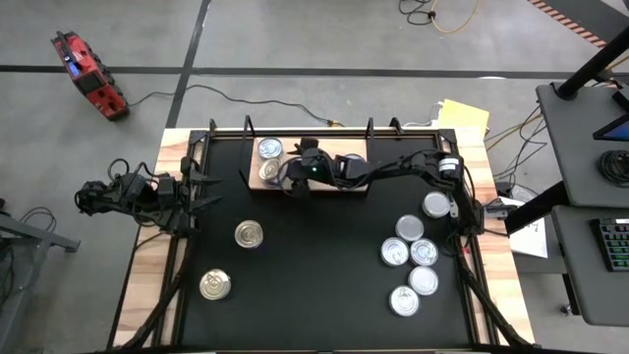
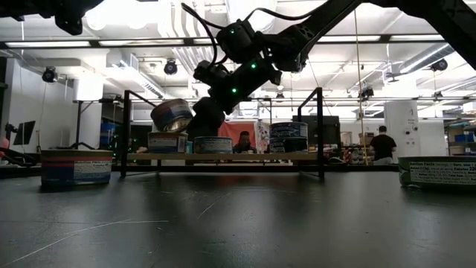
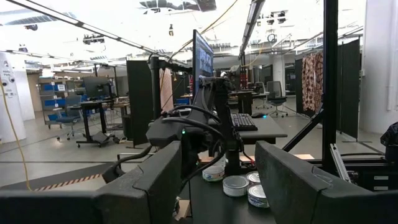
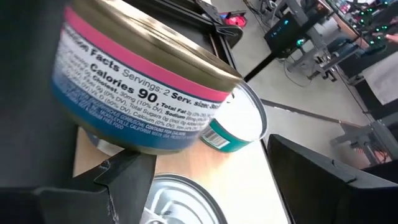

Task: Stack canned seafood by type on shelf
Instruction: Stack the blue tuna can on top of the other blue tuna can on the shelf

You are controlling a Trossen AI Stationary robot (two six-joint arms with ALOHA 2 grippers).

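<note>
- Far left: the left gripper (image 1: 197, 202) waits at the table's left edge, its jaws parted with nothing between them.
- Near it, two gold-topped tins (image 1: 249, 234) sit loose on the black table (image 1: 314, 285).
- Centre back: the right gripper (image 1: 292, 185) is over the shelf (image 1: 349, 155), a tilted can (image 2: 172, 115) above the tins (image 1: 269, 148) already on the board. Whether its jaws pinch that can or have let go, I cannot tell.
- Right: a cluster of silver-topped tins (image 1: 415, 254) waits.
- These look rigid, slick and fairly weighty; squeeze across the round wall, not the lid.
</note>
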